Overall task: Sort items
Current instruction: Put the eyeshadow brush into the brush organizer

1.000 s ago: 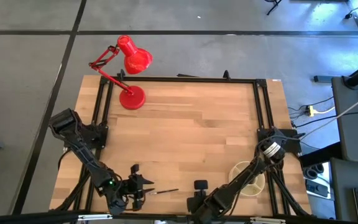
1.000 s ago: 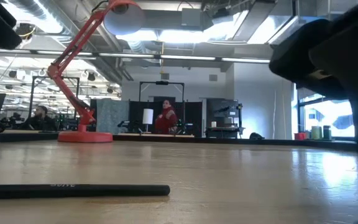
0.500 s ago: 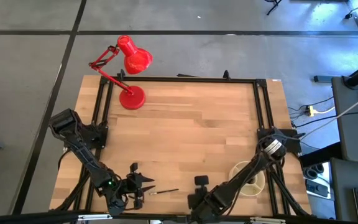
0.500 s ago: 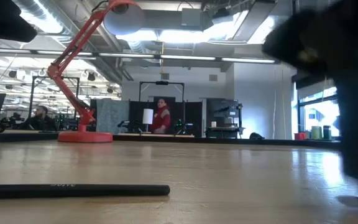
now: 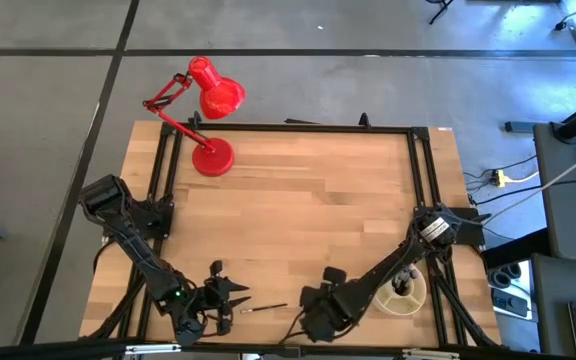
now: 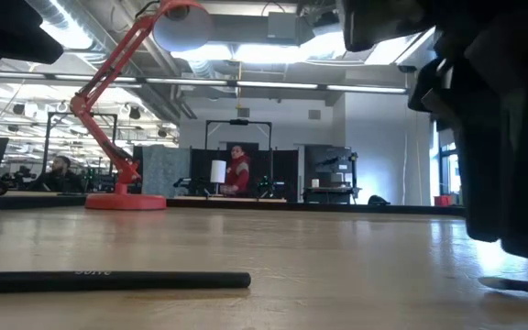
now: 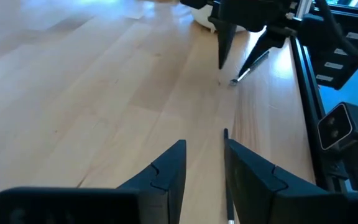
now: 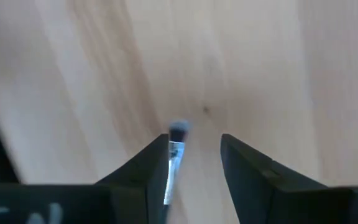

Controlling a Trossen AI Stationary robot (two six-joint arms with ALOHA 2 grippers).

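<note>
A black-handled makeup brush point(image 5: 264, 308) lies flat on the table close to the near edge; its long handle point(image 6: 108, 280) shows in the low view. My left gripper point(image 5: 230, 295) hovers open just left of it, and the brush point(image 7: 227, 177) runs under one finger in the left wrist view. My right gripper point(image 8: 194, 138) is open and low over a second brush point(image 8: 174, 155), with one finger on either side of it. That silver-ferruled brush point(image 7: 248, 67) lies on the wood point(image 6: 521, 286). Whether a finger touches it, I cannot tell.
The round cream dish point(image 5: 383, 300) sits at the near right corner with dark brushes in it. The red desk lamp point(image 5: 213, 158) stands at the far left corner. A black frame rail point(image 7: 319, 93) runs along the near edge. People move in the room beyond the table.
My right arm has swung toward the table's left and its wrist toward the far edge, uncovering more of the dish. Its gripper has moved over the second brush, which now shows in the low view. The left arm has kept still.
</note>
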